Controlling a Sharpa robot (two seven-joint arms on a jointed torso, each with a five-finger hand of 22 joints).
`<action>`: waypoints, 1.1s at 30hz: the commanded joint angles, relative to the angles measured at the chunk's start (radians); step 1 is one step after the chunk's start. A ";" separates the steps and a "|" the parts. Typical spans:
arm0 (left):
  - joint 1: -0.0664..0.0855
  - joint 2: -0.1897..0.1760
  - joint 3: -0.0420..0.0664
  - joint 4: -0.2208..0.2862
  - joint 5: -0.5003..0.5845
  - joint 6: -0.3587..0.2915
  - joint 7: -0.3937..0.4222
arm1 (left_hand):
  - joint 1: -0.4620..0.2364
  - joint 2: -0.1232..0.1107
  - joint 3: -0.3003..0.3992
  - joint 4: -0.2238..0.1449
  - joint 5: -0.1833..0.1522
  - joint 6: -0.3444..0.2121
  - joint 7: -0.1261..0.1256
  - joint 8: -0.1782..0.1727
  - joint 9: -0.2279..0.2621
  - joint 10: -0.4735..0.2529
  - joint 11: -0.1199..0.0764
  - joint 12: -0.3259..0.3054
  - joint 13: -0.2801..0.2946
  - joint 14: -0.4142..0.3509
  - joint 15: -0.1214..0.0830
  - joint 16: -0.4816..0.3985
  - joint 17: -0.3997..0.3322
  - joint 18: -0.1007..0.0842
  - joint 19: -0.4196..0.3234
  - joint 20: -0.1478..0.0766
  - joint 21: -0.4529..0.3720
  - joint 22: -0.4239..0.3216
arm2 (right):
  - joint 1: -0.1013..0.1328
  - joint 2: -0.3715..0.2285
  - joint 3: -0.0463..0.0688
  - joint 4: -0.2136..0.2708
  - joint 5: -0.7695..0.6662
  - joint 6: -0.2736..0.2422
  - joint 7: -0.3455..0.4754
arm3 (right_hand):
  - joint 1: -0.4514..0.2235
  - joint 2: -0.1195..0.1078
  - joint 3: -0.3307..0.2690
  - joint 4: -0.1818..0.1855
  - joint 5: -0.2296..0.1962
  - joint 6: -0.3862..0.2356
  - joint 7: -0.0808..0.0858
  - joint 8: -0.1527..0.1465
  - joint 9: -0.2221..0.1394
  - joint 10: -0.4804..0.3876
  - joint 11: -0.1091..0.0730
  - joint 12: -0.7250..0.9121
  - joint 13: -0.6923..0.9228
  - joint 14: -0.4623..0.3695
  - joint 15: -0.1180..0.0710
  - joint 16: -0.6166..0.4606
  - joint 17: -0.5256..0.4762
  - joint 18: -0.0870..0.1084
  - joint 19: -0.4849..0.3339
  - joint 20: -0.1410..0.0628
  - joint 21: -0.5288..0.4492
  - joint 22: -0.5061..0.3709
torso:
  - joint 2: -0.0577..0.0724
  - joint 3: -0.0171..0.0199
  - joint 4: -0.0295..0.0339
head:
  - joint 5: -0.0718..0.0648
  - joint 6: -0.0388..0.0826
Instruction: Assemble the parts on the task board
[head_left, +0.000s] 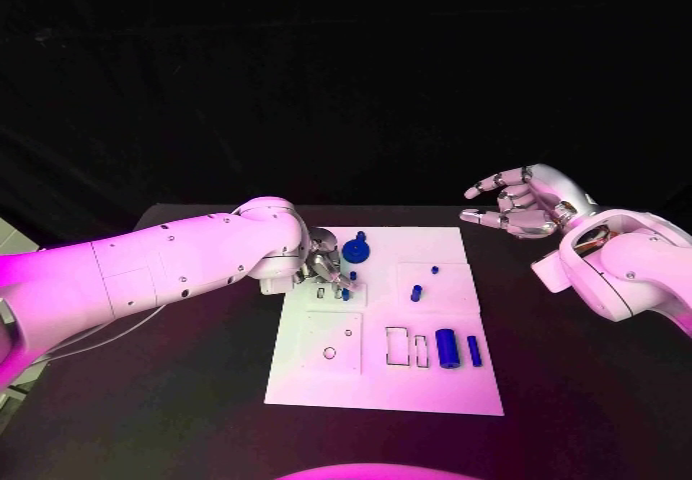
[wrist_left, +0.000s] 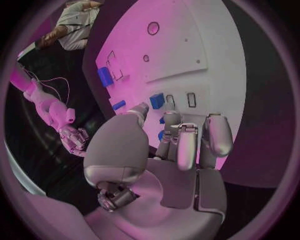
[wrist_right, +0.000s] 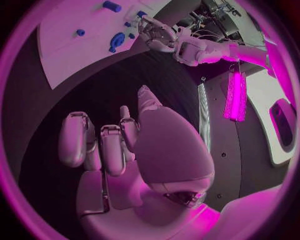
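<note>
The white task board (head_left: 378, 385) lies mid-table, also in the right wrist view (wrist_right: 69, 55). My left hand (head_left: 320, 265) hovers low over its far left part, fingers curled down. A small blue piece (head_left: 346, 293) stands at its fingertips (wrist_left: 170, 119); the same piece (wrist_left: 157, 100) shows just past the thumb, and I cannot tell whether it is pinched. A round blue part (head_left: 356, 248) sits beside that hand. Two blue pegs (head_left: 417, 292) stand further right. A blue cylinder (head_left: 447, 348) and a blue bar (head_left: 475, 350) lie near the right edge. My right hand (head_left: 522, 203) is raised off to the right, fingers apart, holding nothing.
Empty slots (head_left: 407, 345) and a round hole (head_left: 329, 352) mark the board's near half. Black table (head_left: 577, 380) surrounds the board. In the right wrist view my right hand (wrist_right: 125, 145) hangs over bare table, far from the left hand (wrist_right: 156, 32).
</note>
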 joint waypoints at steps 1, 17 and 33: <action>0.003 0.006 -0.001 -0.001 0.008 0.037 -0.005 | -0.008 0.000 -0.006 0.001 0.003 -0.008 0.001 0.007 0.002 -0.007 0.001 -0.002 0.001 0.050 -0.007 0.001 0.137 -0.017 0.007 0.001 0.004 0.001 | 0.000 0.004 0.000 -0.001 -0.038 0.014 0.000 | -0.009 0.000 -0.005 0.001 0.006 -0.010 0.000 0.004 0.001 -0.006 0.000 -0.006 0.049 0.038 -0.001 -0.005 0.010 0.015 -0.005 0.001 -0.003 0.039 | 0.000 0.0006 -0.0003 | 0.001 -0.002; 0.002 0.018 -0.005 -0.009 0.024 0.046 -0.001 | 0.025 0.032 0.009 -0.002 0.009 -0.009 -0.003 0.014 0.022 -0.008 -0.003 0.003 0.008 0.051 -0.009 0.003 0.141 -0.018 0.008 0.002 0.006 0.006 | -0.001 0.011 0.000 -0.005 -0.066 0.020 -0.006 | -0.008 0.002 -0.004 0.000 0.007 -0.013 0.000 0.007 0.002 -0.009 0.000 -0.008 0.046 0.037 -0.001 -0.007 0.007 0.017 -0.008 0.002 -0.011 0.035 | 0.000 0.0009 -0.0004 | 0.000 -0.009; 0.002 0.031 -0.009 -0.018 0.042 0.039 -0.002 | 0.127 0.077 0.122 -0.005 0.011 -0.012 -0.015 0.026 0.065 -0.003 -0.013 0.007 0.021 0.056 -0.018 0.007 0.150 -0.019 0.011 -0.003 0.010 0.015 | -0.002 0.013 0.000 -0.005 -0.074 0.027 -0.015 | -0.005 0.004 -0.003 0.000 0.009 -0.013 0.000 0.011 0.003 -0.011 0.000 -0.009 0.045 0.035 -0.001 -0.011 0.001 0.019 -0.013 0.002 -0.024 0.027 | -0.001 0.0010 0.0010 | -0.004 -0.012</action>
